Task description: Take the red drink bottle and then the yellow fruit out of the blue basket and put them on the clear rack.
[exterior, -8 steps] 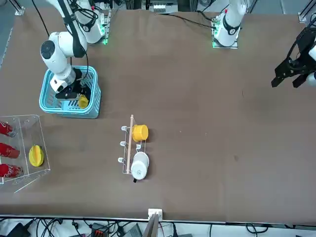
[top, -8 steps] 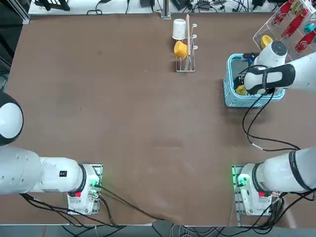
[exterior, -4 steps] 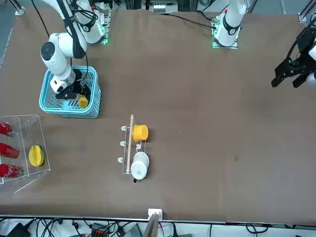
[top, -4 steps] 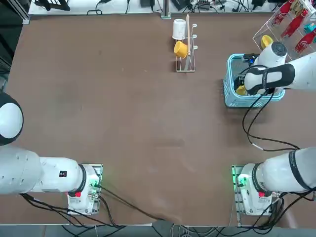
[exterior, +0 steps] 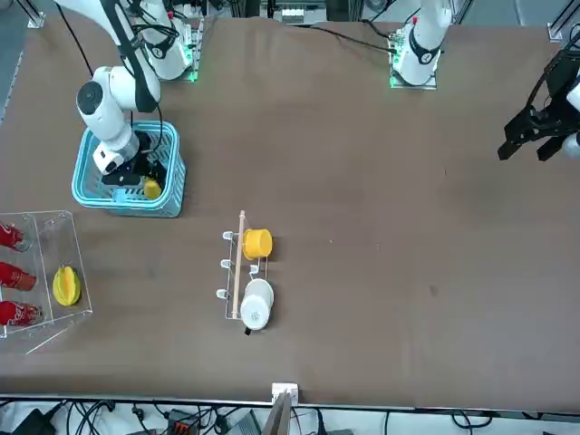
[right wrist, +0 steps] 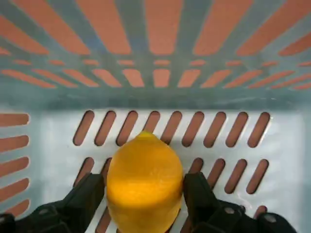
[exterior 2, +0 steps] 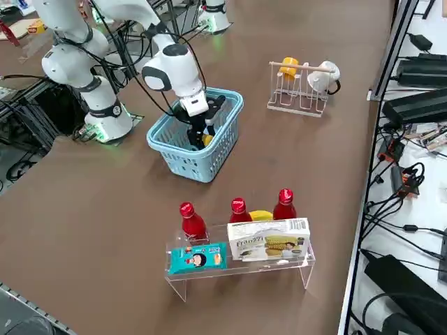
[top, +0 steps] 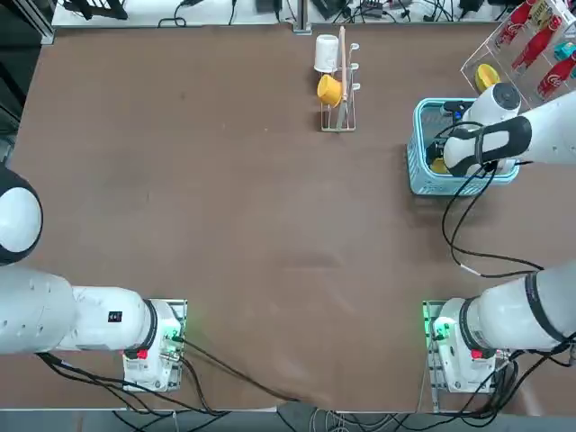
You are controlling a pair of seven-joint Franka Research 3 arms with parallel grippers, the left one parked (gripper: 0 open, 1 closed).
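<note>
My right gripper (right wrist: 144,187) is down inside the blue basket (right wrist: 155,97), open, with one finger (right wrist: 90,196) on each side of the yellow fruit (right wrist: 144,179). The fruit lies on the basket floor close to a slotted wall. From across the table the gripper (exterior: 136,179) is next to the fruit (exterior: 151,188) in the basket (exterior: 136,205). Three red drink bottles (exterior 2: 239,209) stand on the clear rack (exterior 2: 237,271); none shows in the basket (exterior 2: 188,164).
A larger yellow fruit (exterior: 65,285), a blue packet (exterior 2: 198,258) and a snack box (exterior 2: 269,244) also sit on the rack (top: 531,40). A wire cup stand (top: 339,112) with a yellow cup (top: 329,89) and a white cup (top: 326,52) stands at the table's far middle.
My right wrist has sunk a little deeper into the basket over the yellow fruit. The gripper has stayed open.
</note>
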